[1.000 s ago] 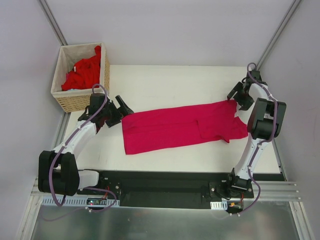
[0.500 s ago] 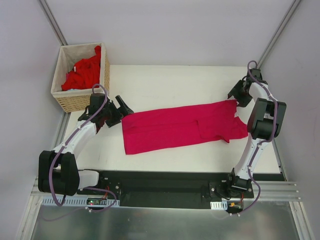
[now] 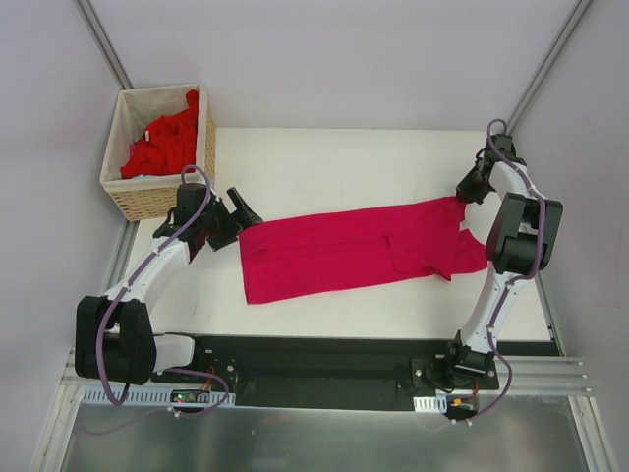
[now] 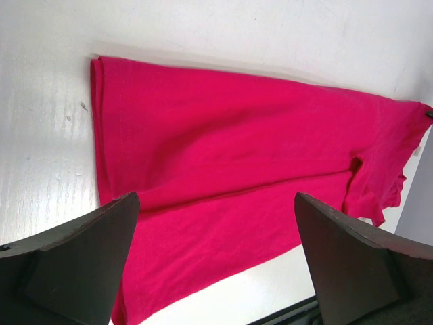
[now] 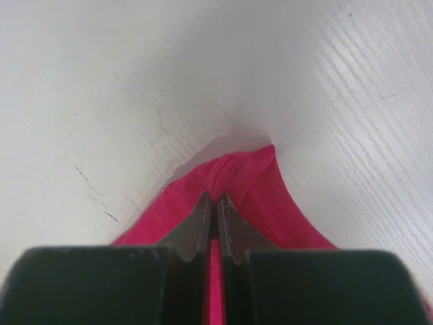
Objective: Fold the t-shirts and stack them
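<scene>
Tabletop [image 3: 324, 157]: t-shirt [image 3: 344, 258] corner (far) in right hand [image 5: 216, 201]

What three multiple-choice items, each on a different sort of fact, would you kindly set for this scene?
1. Where does the basket stand? A far left; B far right; C between the arms.
2. What colour is the spread-out t-shirt? A blue; B magenta-crimson; C white.
3. How is the right gripper? A wide open; B out of view; C shut on the t-shirt.
Key: 1 A, the top view shows it far left; 2 B, the cloth is magenta; 3 C, it pinches bunched cloth.
</scene>
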`<act>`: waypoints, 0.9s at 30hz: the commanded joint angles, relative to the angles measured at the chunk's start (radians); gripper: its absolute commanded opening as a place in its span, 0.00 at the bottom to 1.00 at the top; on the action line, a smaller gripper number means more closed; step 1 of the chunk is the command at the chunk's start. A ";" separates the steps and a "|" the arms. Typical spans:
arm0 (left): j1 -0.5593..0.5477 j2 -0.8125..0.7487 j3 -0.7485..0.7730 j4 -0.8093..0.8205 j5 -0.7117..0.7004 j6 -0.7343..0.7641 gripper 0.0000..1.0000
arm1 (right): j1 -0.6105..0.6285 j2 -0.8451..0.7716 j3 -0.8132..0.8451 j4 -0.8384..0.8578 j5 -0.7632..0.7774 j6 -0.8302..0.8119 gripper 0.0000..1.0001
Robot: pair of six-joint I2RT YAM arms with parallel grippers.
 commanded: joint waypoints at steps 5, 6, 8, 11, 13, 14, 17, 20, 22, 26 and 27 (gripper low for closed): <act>-0.008 0.007 0.003 -0.011 0.004 0.006 0.99 | -0.004 0.048 0.120 -0.026 0.068 0.007 0.01; -0.008 0.006 0.003 -0.011 0.004 0.006 0.99 | -0.004 0.057 0.127 -0.028 0.072 0.007 0.01; -0.008 0.009 0.003 -0.009 0.004 0.006 0.99 | -0.007 0.072 0.156 -0.037 0.074 0.005 0.01; -0.008 0.016 0.008 -0.009 0.004 0.008 0.99 | -0.009 0.100 0.182 -0.054 0.068 0.004 0.01; -0.008 0.019 0.008 -0.009 0.004 0.006 0.99 | -0.009 0.106 0.177 -0.049 0.069 0.004 0.06; -0.008 0.020 0.010 -0.011 0.004 0.006 0.99 | -0.009 0.109 0.176 -0.045 0.068 -0.001 0.14; -0.008 0.023 0.010 -0.009 0.011 0.008 0.99 | -0.009 0.103 0.171 -0.040 0.063 -0.005 0.56; -0.010 0.023 0.007 -0.009 0.014 0.009 0.99 | -0.004 0.039 0.136 -0.022 0.072 -0.009 0.79; -0.013 0.015 0.003 -0.009 0.015 0.008 0.99 | 0.007 -0.048 0.107 -0.002 0.102 -0.019 0.85; -0.022 0.015 0.007 -0.009 0.016 0.006 0.99 | 0.047 -0.194 0.027 -0.012 0.123 -0.019 0.87; -0.023 0.018 0.007 -0.008 0.016 0.006 0.99 | 0.056 -0.216 -0.016 -0.015 0.106 -0.013 0.87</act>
